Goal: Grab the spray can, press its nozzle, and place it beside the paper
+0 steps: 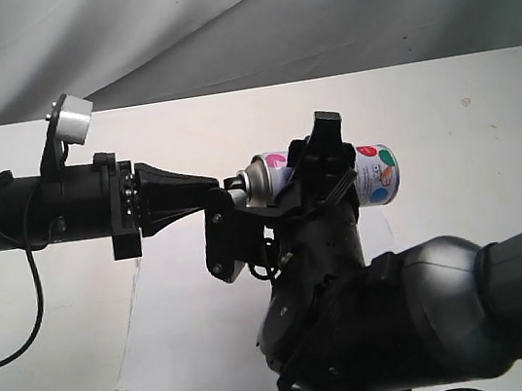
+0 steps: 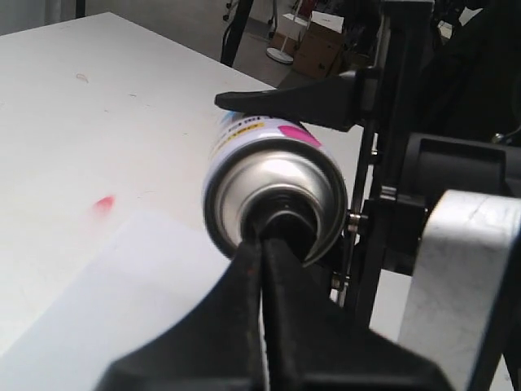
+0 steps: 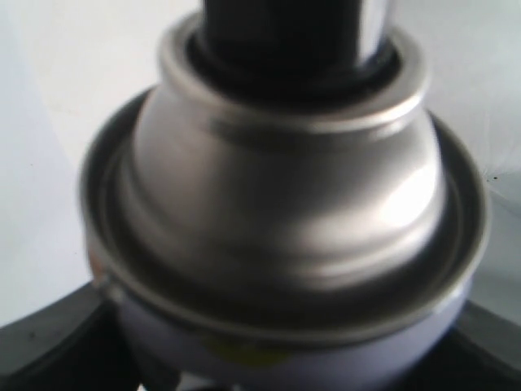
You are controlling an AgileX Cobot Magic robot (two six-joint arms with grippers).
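Just one can here, hanging sideways in mid-air around the middle of the frame, clamped in the right claw. The left claw has its fingers pinched together, tips right at the nozzle. One paper stack lies on the table, lower left.

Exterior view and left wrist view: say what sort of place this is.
Likely a lab or workshop test bench: a plain white table, a grey cloth backdrop behind it, and cardboard boxes on the floor beyond.
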